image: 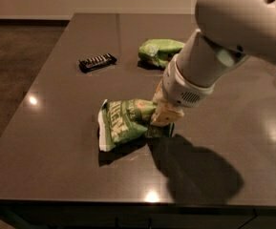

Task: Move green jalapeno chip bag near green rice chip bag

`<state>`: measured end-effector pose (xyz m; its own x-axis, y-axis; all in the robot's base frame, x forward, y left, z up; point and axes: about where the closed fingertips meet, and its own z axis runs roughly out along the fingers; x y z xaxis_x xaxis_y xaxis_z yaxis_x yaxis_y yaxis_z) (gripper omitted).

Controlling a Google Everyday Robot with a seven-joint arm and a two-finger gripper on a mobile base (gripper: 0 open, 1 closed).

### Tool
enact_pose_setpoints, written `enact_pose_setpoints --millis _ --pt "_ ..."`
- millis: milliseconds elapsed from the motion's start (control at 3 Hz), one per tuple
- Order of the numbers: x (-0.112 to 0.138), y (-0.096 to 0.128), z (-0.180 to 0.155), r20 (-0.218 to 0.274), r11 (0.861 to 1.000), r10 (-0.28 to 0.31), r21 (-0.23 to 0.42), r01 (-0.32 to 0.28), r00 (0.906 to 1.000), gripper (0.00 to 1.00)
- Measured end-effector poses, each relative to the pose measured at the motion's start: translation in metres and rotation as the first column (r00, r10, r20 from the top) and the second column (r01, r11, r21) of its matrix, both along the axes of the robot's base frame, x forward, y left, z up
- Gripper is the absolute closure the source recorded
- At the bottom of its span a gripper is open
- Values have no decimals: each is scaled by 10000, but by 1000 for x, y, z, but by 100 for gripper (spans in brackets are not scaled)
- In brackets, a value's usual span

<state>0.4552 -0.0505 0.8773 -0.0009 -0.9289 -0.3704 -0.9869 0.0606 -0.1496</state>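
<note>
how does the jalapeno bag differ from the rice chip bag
The green jalapeno chip bag is larger, the green rice chip bag smaller. The jalapeno bag shows big white lettering and a white edge; the rice bag is brighter lime with no such lettering. The gripper sits at the jalapeno bag's right end; the rice bag lies farther back, apart from it. Both are green bags.

My one camera sits high over the counter (pixel 51 147)'s near edge, looking down and across to its far edge, fairly close in. My claw (pixel 165 119), clamped on the green jalapeno chip bag (pixel 123 123), is mid-counter, centre frame.
</note>
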Motion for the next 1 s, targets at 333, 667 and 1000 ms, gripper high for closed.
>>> enact_pose_setpoints --millis 333,667,1000 --pt "39 -26 10 88 9954 -957 -28 957 9954 100" --pt "73 -62 19 307 9767 -2145 -47 2147 9762 100" --pt "95 -92 22 472 9514 -3065 -172 3076 9507 100"
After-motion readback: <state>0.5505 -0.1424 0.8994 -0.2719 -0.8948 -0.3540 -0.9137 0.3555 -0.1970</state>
